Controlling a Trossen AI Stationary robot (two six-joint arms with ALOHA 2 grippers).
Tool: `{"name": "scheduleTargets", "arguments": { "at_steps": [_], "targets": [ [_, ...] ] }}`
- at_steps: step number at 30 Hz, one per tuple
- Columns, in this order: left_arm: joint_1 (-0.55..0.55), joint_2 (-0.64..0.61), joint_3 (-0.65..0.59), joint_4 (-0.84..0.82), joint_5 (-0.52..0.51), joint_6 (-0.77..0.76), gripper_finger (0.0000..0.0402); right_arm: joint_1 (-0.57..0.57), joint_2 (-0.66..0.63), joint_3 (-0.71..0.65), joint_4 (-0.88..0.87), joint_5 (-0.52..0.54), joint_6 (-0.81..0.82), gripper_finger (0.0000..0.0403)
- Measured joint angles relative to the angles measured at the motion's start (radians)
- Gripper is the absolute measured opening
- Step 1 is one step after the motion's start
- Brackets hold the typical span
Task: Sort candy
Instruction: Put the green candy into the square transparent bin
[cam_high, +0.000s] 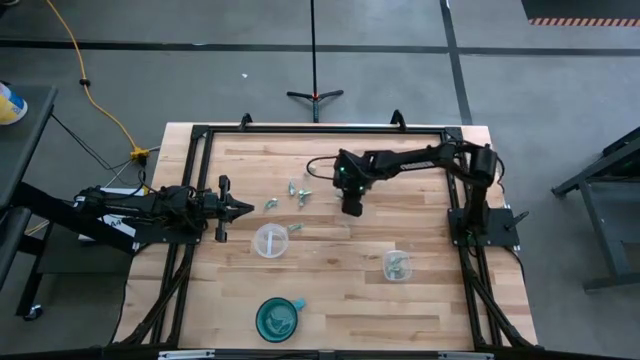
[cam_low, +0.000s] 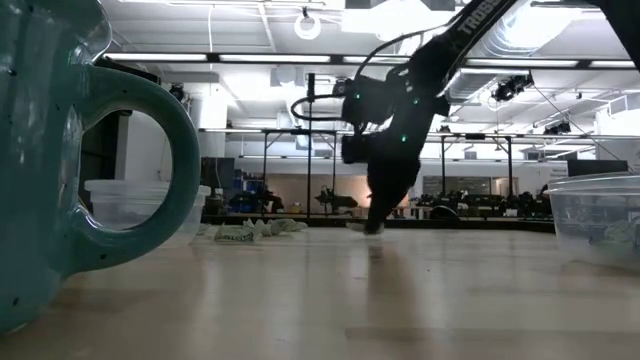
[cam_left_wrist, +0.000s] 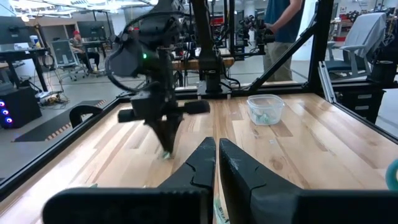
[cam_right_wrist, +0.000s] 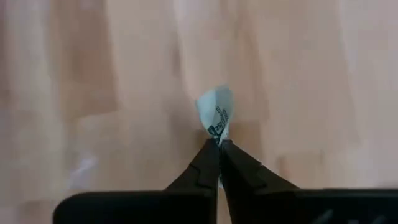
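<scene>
One candy (cam_right_wrist: 216, 111), pale green-white crinkled wrapper with dark print, sits pinched between the right gripper (cam_right_wrist: 218, 144) tips, fingers closed tight on it; the right wrist view shows this best. Wrapper sticks out ahead of the fingertips, long axis roughly in line with the fingers, tabletop (cam_right_wrist: 93, 93) blurred beneath. High view hides that candy under the right gripper (cam_high: 351, 207), which points down near the middle of the tabletop (cam_high: 330, 290). Low view shows the same gripper (cam_low: 373, 226) tip down at the wood, contact with it hard to tell.

Loose candies (cam_high: 297, 190) lie scattered on the wood just left of the right gripper, twisted ends pointing various ways; low view shows them as a small heap (cam_low: 250, 230) at surface level. Empty-looking clear cup (cam_high: 270, 241) stands near them, round, thin plastic. Second clear cup (cam_high: 396, 265) toward the right holds a few greenish candies; left wrist view shows it too (cam_left_wrist: 265, 109), squarish with rounded corners.

Teal mug (cam_high: 277, 318) with handle sits at the front edge, glossy; huge in the low view (cam_low: 60, 170).

Left gripper (cam_high: 238, 208) waits at the left side, fingers together, seen whole in the high view. Person (cam_left_wrist: 289, 25) stands in the room beyond the table.
</scene>
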Motion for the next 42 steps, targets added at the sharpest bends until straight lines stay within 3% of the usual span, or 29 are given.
{"name": "scheduleTargets", "arguments": {
  "at_steps": [3,8,14,21,24,32,42],
  "targets": [
    [0.0,0.0,0.0,0.0,0.0,0.0,0.0056,0.027,-0.067,0.013,-0.078,-0.031,0.068,0.0005],
    [0.0,0.0,0.0,0.0,0.0,0.0,0.0056,0.164,-0.175,0.012,-0.258,-0.012,0.096,0.0004],
    [0.0,0.0,0.0,0.0,0.0,0.0,0.0056,0.414,-0.308,0.011,-0.561,0.156,0.247,0.0003],
    [0.0,0.0,0.0,0.0,0.0,0.0,0.0056,0.667,-0.402,0.012,-0.621,0.303,0.534,0.0002],
    [0.0,0.0,0.0,0.0,0.0,0.0,0.0056,0.734,-0.393,0.012,-0.613,0.297,0.618,0.0002],
    [0.0,0.0,0.0,0.004,-0.02,0.001,0.0056,0.825,-0.33,0.012,-0.616,0.284,0.734,0.0009],
    [0.0,0.0,0.0,0.004,-0.024,0.0,0.0056,0.826,-0.321,0.012,-0.674,0.294,0.81,0.0105]
  ]
}}
